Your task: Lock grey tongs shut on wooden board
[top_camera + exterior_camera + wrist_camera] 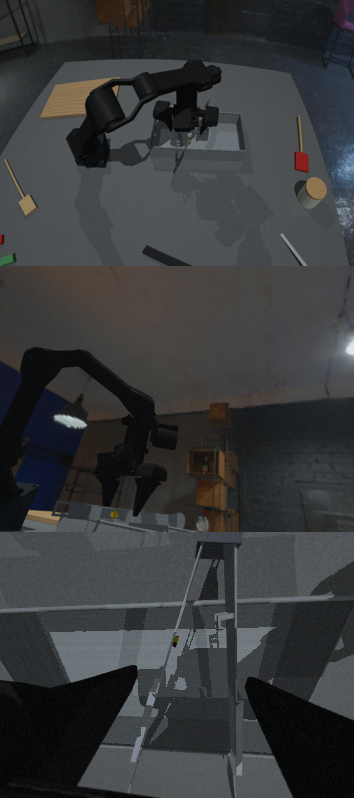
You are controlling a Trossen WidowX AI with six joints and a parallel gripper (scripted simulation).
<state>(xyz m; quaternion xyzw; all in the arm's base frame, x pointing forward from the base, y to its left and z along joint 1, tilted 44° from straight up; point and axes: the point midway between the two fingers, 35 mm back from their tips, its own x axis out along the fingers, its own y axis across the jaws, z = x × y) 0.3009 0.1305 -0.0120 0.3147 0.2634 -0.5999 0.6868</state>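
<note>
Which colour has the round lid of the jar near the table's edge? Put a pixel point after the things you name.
The lid (316,188) is light brown; top view.

A workshop or loft-like industrial room is suggested, though its exact use cannot be told. Behind the tabletop (137,200), a dark, worn floor (171,45) is seen; beyond the robot arm (114,383), a brick wall (286,449), a stained ceiling (183,337), a hanging lamp (71,413) and stacked wooden crates (223,463) are shown.
</note>
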